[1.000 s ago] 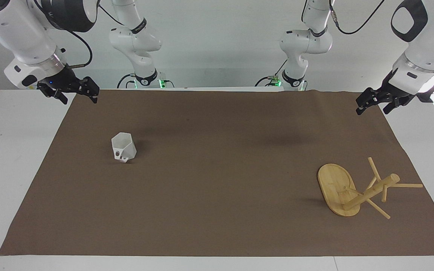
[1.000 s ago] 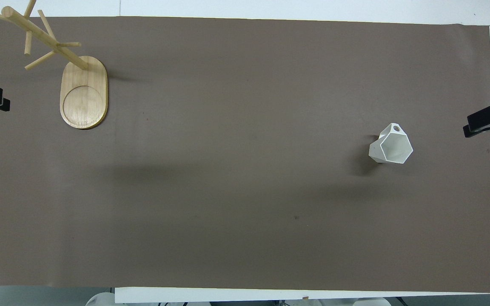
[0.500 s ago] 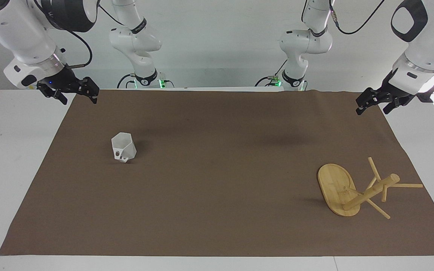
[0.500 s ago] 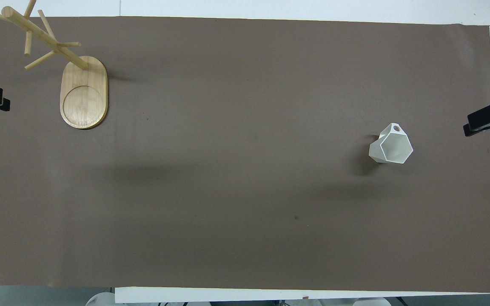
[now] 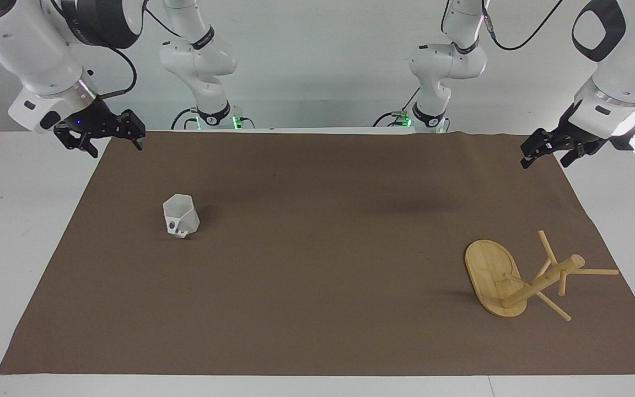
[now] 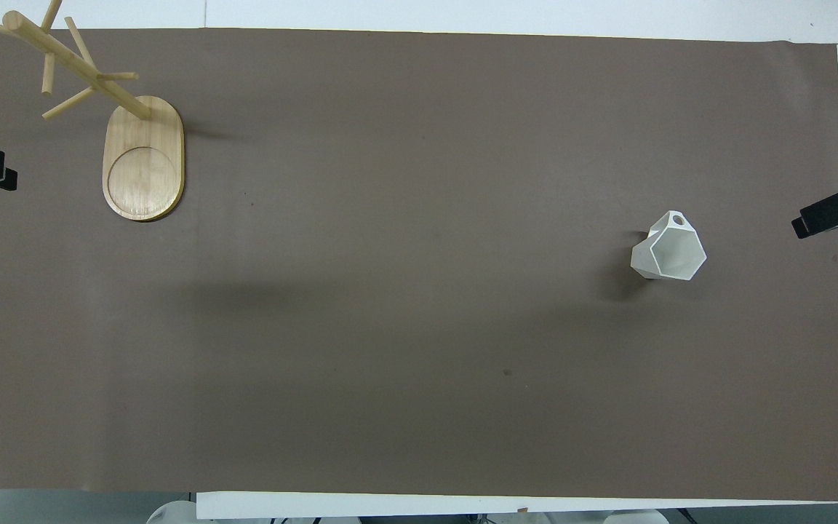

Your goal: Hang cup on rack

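Both hands, right [image 5: 112, 139] and left [image 5: 548, 155], open and empty (I see); cup [image 5: 181, 216] upright, rack [image 5: 507, 278] well apart.

the brown mat [image 5: 317, 264] lies open between two obstacles only: the cup [image 5: 181, 216] toward the right arm's end, and the rack [image 5: 516, 278] toward the left arm's end, its pegs [image 5: 593, 271] projecting outward above the base.

Wide brown mat [image 5: 317, 264] over most of the white table [image 5: 20, 220].
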`<state>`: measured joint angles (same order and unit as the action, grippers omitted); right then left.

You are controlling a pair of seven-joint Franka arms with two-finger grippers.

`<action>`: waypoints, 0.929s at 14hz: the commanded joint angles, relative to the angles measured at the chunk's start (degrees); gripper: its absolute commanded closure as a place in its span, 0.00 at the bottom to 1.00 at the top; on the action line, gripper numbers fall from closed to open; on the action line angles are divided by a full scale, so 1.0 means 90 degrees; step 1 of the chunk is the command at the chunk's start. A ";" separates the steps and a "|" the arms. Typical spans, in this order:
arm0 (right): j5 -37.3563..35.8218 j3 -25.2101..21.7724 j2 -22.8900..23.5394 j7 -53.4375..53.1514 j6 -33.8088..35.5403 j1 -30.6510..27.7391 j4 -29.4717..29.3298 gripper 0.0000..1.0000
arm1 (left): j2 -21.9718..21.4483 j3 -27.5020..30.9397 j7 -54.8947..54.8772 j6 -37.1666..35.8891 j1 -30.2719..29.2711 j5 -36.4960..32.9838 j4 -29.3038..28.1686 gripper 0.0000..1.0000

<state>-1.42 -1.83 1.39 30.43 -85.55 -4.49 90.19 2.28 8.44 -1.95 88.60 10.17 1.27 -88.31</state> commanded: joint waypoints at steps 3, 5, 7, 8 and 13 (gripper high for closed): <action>0.0750 0.0008 0.0488 0.3973 -0.0649 -0.1070 0.0165 0.00 | -0.0195 0.0009 0.0012 0.0126 0.0023 -0.0111 -0.0247 0.00; 0.1424 0.0008 0.0966 0.5391 -0.0679 -0.1578 0.0126 0.00 | -0.0195 0.0009 0.0012 0.0126 0.0023 -0.0111 -0.0246 0.00; 0.2156 0.0017 0.1464 0.6787 -0.0680 -0.1999 0.0029 0.00 | -0.0195 0.0009 0.0012 0.0126 0.0023 -0.0111 -0.0247 0.00; 0.2508 0.0017 0.1718 0.7500 -0.0602 -0.2310 -0.0001 0.00 | -0.0195 0.0009 0.0012 0.0126 0.0023 -0.0102 -0.0247 0.00; 0.4275 0.0105 0.3213 1.0626 0.0403 -0.3347 -0.0051 0.00 | -0.0195 0.0009 0.0002 0.0126 0.0023 -0.0111 -0.0256 0.00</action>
<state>32.38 -2.23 26.03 118.66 -85.11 -32.72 91.46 2.28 8.44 -1.95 88.60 10.17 1.27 -88.31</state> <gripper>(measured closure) 0.000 0.000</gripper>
